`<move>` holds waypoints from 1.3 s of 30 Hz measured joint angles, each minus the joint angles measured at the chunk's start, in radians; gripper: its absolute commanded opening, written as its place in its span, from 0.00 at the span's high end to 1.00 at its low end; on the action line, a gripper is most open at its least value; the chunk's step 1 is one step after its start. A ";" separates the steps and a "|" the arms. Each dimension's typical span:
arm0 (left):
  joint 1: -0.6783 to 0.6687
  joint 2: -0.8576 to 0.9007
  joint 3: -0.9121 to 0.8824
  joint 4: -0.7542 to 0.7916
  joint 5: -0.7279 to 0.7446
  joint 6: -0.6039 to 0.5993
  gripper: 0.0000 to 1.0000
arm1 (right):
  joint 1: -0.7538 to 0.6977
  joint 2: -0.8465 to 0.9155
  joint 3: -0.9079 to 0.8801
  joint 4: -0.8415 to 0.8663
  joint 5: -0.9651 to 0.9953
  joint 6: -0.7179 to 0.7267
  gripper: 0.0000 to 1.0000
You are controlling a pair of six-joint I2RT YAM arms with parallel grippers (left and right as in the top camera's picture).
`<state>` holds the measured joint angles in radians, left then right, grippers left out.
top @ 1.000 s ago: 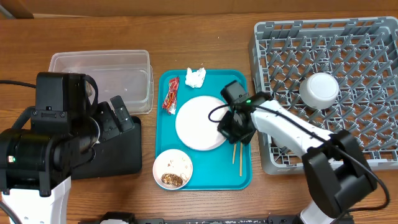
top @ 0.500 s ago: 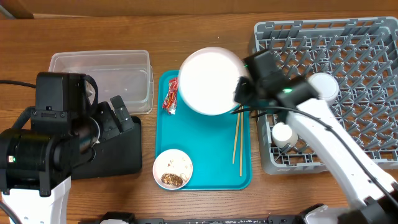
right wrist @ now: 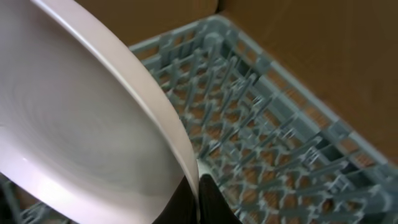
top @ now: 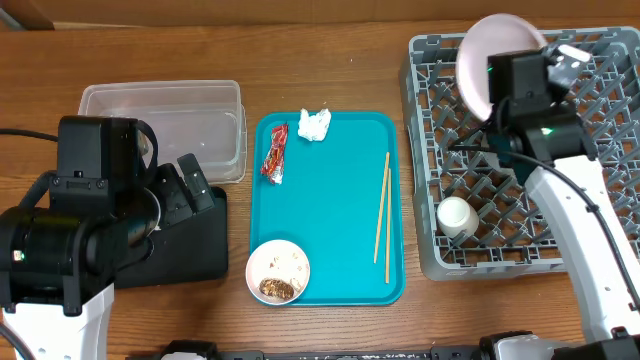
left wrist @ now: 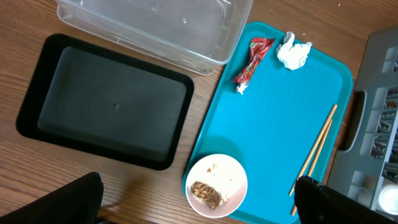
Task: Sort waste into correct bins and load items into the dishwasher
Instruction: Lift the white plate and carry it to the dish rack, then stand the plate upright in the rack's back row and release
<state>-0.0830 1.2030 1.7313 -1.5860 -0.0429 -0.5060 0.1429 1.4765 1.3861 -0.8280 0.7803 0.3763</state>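
My right gripper (top: 505, 80) is shut on the rim of the pale pinkish plate (top: 482, 50) and holds it tilted on edge above the grey dish rack (top: 590, 240); the plate fills the left part of the right wrist view (right wrist: 81, 124). A white cup (top: 455, 217) lies in the rack. On the teal tray (top: 330, 230) lie a red wrapper (top: 274, 155), a white tissue (top: 314, 123), chopsticks (top: 381, 220) and a bowl with brown scraps (top: 278, 272). My left gripper (left wrist: 199, 202) is open, left of the teal tray. The clear tub (top: 165, 125) and black tray (left wrist: 106, 99) stand left.
The teal tray's middle is bare (left wrist: 280, 118). The rack's grid and pegs (right wrist: 273, 137) lie under the plate. The left arm's black body (top: 90, 220) covers part of the black tray in the overhead view.
My right gripper lifted the plate off the teal tray and carried it right and back, over the dish rack, tilting it on edge. The left arm has not moved.
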 measured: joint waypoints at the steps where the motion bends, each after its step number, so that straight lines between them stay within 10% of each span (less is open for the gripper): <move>1: 0.000 0.000 0.000 0.000 0.000 0.000 0.00 | -0.008 0.000 0.000 0.020 0.013 -0.023 0.96; 39: 0.000 0.000 0.000 0.000 0.000 0.000 0.00 | -0.042 0.230 0.008 0.158 0.150 -0.223 0.96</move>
<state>-0.0834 1.2030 1.7313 -1.5860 -0.0429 -0.5060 0.1009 1.7069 1.3941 -0.6701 0.9298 0.1532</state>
